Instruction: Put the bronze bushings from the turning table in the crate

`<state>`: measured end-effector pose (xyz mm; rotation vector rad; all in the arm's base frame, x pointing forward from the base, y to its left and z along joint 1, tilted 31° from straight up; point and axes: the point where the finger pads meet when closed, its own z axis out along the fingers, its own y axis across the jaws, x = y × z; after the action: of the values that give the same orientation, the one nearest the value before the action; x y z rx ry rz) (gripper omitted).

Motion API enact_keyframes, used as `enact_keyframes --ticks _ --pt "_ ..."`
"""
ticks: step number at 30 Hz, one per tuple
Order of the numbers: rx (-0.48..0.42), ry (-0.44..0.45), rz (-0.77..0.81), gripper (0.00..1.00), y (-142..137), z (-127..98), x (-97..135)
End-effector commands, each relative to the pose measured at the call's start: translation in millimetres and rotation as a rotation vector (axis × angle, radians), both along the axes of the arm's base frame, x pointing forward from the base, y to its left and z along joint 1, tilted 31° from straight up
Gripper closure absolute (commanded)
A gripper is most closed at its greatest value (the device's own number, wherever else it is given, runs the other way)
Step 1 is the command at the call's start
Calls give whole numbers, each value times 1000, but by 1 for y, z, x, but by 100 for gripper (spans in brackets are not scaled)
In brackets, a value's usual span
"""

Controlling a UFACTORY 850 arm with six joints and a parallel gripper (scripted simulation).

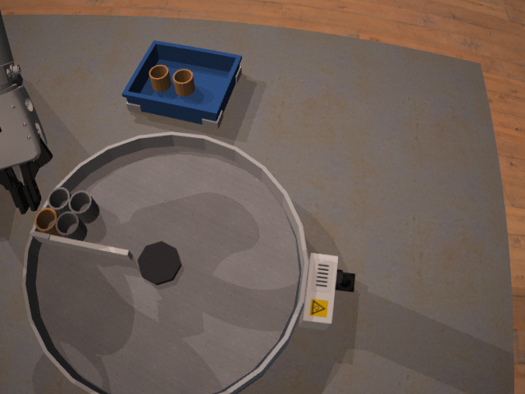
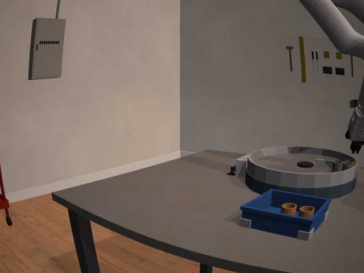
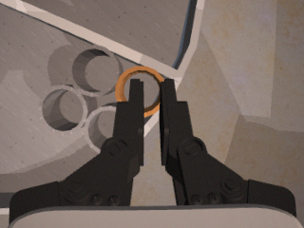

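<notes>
One bronze bushing (image 1: 45,220) stands upright at the left rim of the turning table (image 1: 163,267), against a straight rail, close beside three steel bushings (image 1: 70,208). In the wrist view the bronze bushing (image 3: 141,90) lies below my fingertips, with the steel bushings (image 3: 79,91) to its left. My gripper (image 1: 20,193) hangs well above the table's left edge, fingers nearly together and empty; it also shows in the wrist view (image 3: 147,91) and in the exterior view (image 2: 356,147). Two bronze bushings (image 1: 171,80) stand upright in the blue crate (image 1: 183,81).
A straight rail (image 1: 82,245) runs from the rim toward the black hub (image 1: 159,262). A white motor box (image 1: 321,287) sits at the table's right rim. The raised rim surrounds the turning table.
</notes>
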<state>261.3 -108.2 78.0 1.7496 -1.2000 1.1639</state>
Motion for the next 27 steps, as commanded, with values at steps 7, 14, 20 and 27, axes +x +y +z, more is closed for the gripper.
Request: enact_keyframes --ticks 7,14,20,27 --pt "-16 -39 -22 90 -12 7 -5" --pt "-16 -39 -22 90 -12 7 -5" --pt "-16 -39 -22 90 -12 7 -5" --pt "-16 -39 -22 90 -23 -12 -2"
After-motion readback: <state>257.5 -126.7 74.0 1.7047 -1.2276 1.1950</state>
